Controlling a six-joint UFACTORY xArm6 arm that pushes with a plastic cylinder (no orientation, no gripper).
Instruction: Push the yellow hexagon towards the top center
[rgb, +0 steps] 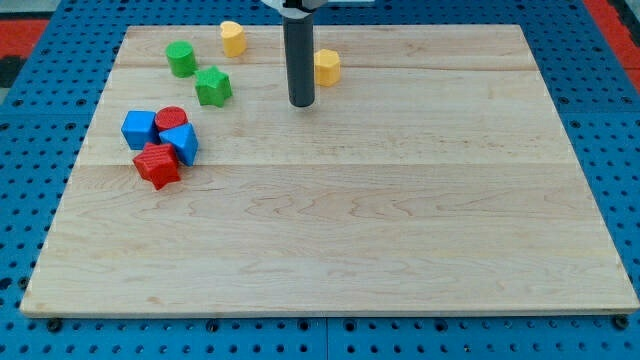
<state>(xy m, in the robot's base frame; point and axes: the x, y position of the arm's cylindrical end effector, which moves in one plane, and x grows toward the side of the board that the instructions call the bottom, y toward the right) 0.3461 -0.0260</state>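
Pushing phase appears nearly done: yellow hexagon (327, 66) sits near the desk's (400, 250) top edge, just right of centre. Our tip (302, 102) rests at its 7 o'clock, close, contact not discernible. No hand fitted, only the rod, so no open or closed state applies. Judged next move: a short nudge toward 12 to 1 o'clock, gently, to avoid overshooting. Another yellow block (233, 37) lies at the hexagon's 10 o'clock. No containers present.
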